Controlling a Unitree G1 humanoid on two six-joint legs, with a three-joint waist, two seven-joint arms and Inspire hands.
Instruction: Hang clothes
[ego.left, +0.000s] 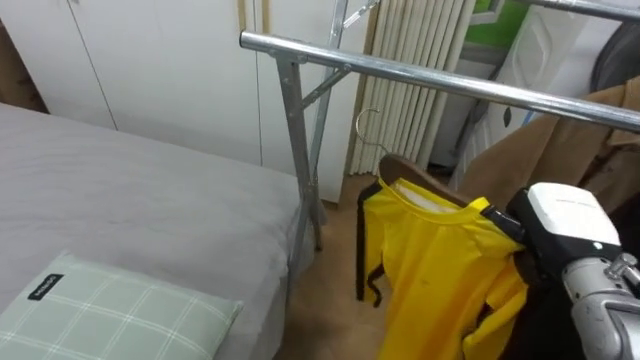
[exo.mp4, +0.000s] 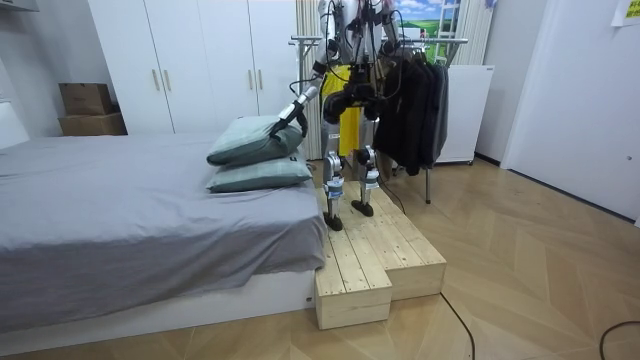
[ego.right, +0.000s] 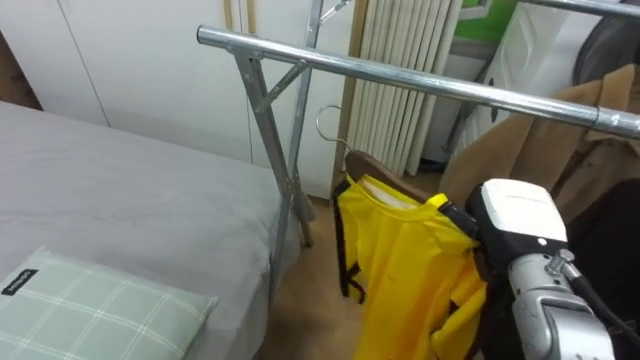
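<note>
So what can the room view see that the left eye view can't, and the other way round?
Room view: the robot, all but its top, standing on a wooden platform between the bed and the clothes rack. Left eye view: up close, the hanger's metal hook, below the rail and not on it yet. Both: the yellow shirt, the grey bed and a green pillow.

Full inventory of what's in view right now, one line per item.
clothes rack: 1, silver, ahead of robot, beside bed
hanger: 1, brown wood, below the rail, not hooked
yellow garment: 1, yellow, on hanger
hung clothes: several, mostly dark, on rack
bed: 1, grey, robot's left
pillows: 2, pale green check, stacked on bed
wardrobe: 1, white, behind bed
boxes: 2, brown, by wardrobe
platform: 1, pale wood, under robot
right robot hand: 1, white-backed, gripping hanger's end
left robot hand: 1, dark, by pillows
</note>
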